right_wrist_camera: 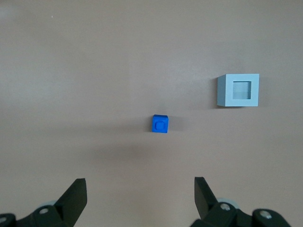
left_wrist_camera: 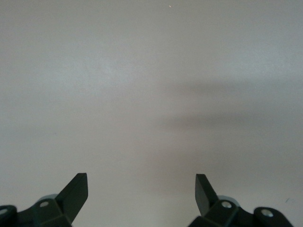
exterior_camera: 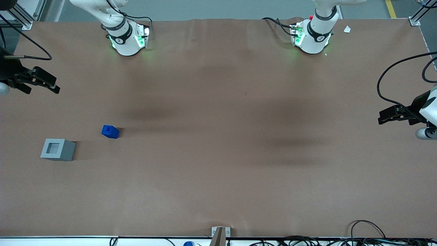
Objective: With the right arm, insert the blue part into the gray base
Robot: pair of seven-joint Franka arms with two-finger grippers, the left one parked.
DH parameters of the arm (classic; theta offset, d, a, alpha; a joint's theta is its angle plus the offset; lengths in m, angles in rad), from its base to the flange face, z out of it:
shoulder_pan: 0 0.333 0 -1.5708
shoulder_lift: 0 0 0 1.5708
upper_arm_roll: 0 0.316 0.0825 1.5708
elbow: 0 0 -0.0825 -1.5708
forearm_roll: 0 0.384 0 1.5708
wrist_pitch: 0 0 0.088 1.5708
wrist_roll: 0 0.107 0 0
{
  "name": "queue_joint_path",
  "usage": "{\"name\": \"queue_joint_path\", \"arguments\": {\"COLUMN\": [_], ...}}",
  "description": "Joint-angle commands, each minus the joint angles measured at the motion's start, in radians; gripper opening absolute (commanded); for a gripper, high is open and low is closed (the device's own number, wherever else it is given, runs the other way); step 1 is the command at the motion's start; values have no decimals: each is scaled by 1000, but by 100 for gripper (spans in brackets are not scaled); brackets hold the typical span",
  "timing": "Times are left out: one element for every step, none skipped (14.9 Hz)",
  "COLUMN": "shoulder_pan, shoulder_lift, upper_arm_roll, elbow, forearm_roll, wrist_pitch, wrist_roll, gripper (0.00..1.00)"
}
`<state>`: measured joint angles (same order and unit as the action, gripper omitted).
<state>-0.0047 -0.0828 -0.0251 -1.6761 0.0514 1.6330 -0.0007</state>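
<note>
The blue part [exterior_camera: 110, 131] is seen lying on the brown table [exterior_camera: 218, 171] in the left half of the front view, a little below mid-height, with its smaller square stub turned upward. The gray base [exterior_camera: 58, 149] is seen lower and nearer the left edge of that view, closer to the front camera than the blue part and well apart from it; its square socket faces up and is unfilled. Both blocks lie toward the working arm's end of the table.

The right arm's gripper [exterior_camera: 46, 84] is found at the upper left edge of the front view, held above the table, farther from the front camera than both blocks and well apart from them. Its fingers [right_wrist_camera: 75, 196] are shown spread wide in the right wrist view, with nothing held between them; the blue part [right_wrist_camera: 160, 124] and the gray base [right_wrist_camera: 238, 90] are seen on the table below it in that view.

The white base of the right arm [exterior_camera: 127, 37] is seen at the upper left of the front view, lit green at its foot. A small dark mark is borne on its band, but no brand, label or writing can be read on it or on either block.
</note>
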Motion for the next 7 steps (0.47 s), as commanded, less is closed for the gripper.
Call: {"name": "queue_joint_path", "arguments": {"shoulder_pan": [-1,0,0,0,0,-1,-1], "shoulder_lift": [-8,-8,-6,-6,-6,-6,-6], "upper_arm_roll": [4,4,4,4,4,4,4], "elbow": [0,1,1,3,3,10,15], "forearm_roll": [-5,-5,-5,-5,-5,-4,-5], "wrist_pitch": [-2,-2,-4,-4,-4,-4,-5], "wrist_roll": [2,2,2,2,2,2,4], "gripper": [100,100,100,100,100,100,100]}}
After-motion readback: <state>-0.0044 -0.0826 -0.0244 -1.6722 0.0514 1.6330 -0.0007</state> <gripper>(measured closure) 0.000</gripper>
